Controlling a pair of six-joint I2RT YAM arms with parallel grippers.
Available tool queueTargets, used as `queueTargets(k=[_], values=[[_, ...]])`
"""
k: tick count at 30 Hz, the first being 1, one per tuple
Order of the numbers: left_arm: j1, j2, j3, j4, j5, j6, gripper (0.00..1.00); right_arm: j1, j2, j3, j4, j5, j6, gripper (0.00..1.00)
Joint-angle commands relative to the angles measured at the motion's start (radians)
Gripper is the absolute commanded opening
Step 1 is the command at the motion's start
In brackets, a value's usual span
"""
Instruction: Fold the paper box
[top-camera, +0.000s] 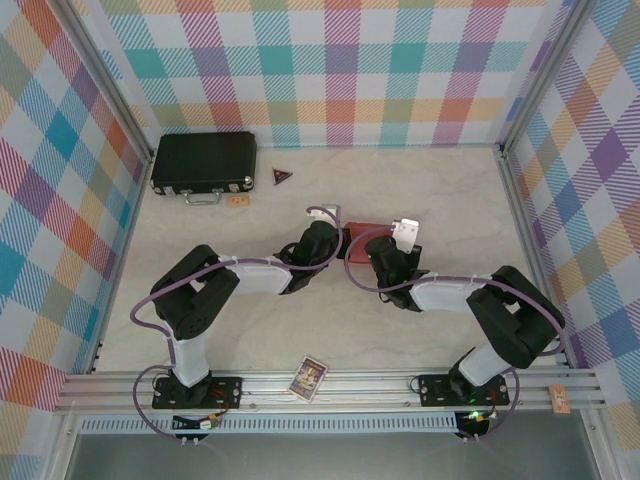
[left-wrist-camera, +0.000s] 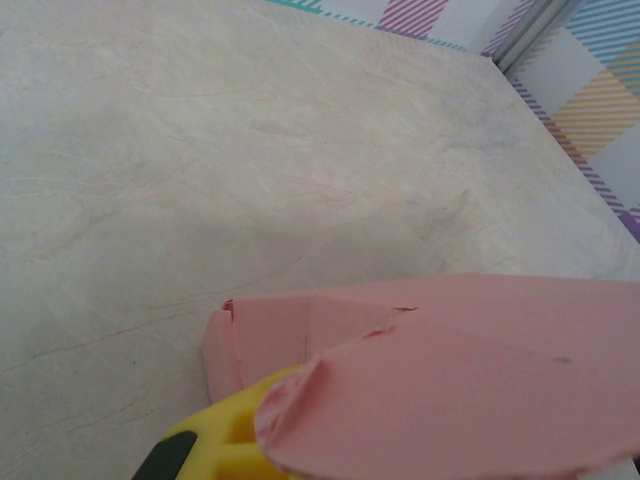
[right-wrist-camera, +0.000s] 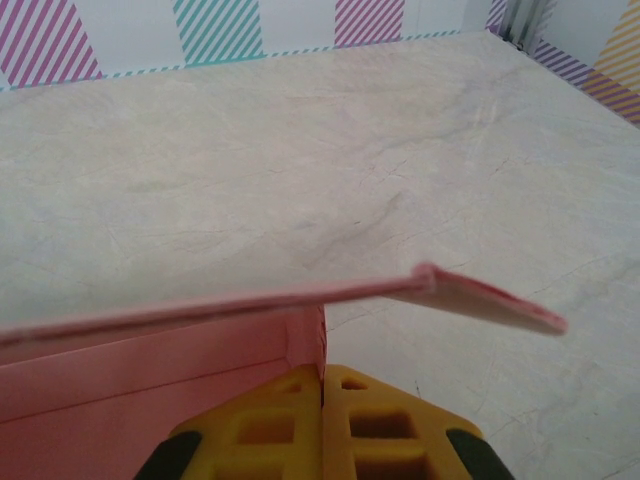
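The paper box (top-camera: 360, 232) is a pink thin-card piece held just above the middle of the table between both arms. In the left wrist view its wide pink panel (left-wrist-camera: 470, 370) covers the lower right, and a folded flap crumples against one yellow finger (left-wrist-camera: 215, 445). My left gripper (left-wrist-camera: 300, 400) is shut on that edge, with its other finger hidden behind the card. In the right wrist view my right gripper (right-wrist-camera: 323, 372) has both yellow fingers pressed together on a wall edge of the box (right-wrist-camera: 120, 380). A lid flap (right-wrist-camera: 480, 298) sticks out level above the fingers.
A black hard case (top-camera: 203, 163) with metal latches lies at the far left. A small dark triangle (top-camera: 283, 177) and an orange tag (top-camera: 237, 201) sit beside it. A small picture card (top-camera: 308, 378) rests on the front rail. Checked walls enclose the table.
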Motion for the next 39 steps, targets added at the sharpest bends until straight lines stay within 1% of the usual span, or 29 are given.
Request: queueTargets(k=[1, 13, 21, 24, 28, 30, 32, 34, 36, 39], values=[[0.006, -0.008, 0.007, 0.007, 0.04, -0.022, 0.0, 0.008, -0.004, 0.013, -0.062, -0.003, 0.026, 0.0], [0.005, -0.003, -0.035, 0.042, 0.051, -0.035, 0.0, 0.008, -0.017, 0.003, -0.088, -0.005, 0.052, 0.0], [0.004, 0.004, -0.016, 0.047, 0.07, -0.092, 0.0, 0.01, -0.021, 0.013, -0.132, -0.008, 0.102, 0.0], [0.004, 0.01, -0.011, 0.042, 0.075, -0.097, 0.04, 0.012, -0.022, 0.019, -0.141, -0.007, 0.104, 0.0], [0.003, 0.006, -0.022, 0.048, 0.069, -0.103, 0.13, 0.012, -0.022, 0.021, -0.146, -0.003, 0.101, 0.0], [0.004, 0.001, -0.026, 0.05, 0.065, -0.108, 0.14, 0.012, -0.024, 0.022, -0.148, -0.002, 0.101, 0.0], [0.004, -0.007, -0.029, 0.048, 0.065, -0.111, 0.14, 0.012, -0.026, 0.024, -0.157, 0.002, 0.106, 0.0], [0.003, -0.009, -0.032, 0.048, 0.063, -0.117, 0.06, 0.012, -0.028, 0.022, -0.162, 0.002, 0.112, 0.0], [0.005, -0.007, -0.03, 0.049, 0.072, -0.122, 0.04, 0.012, -0.028, 0.025, -0.17, 0.003, 0.117, 0.0], [0.009, -0.008, -0.035, 0.075, 0.102, -0.148, 0.02, 0.012, -0.028, 0.031, -0.18, 0.002, 0.122, 0.0]])
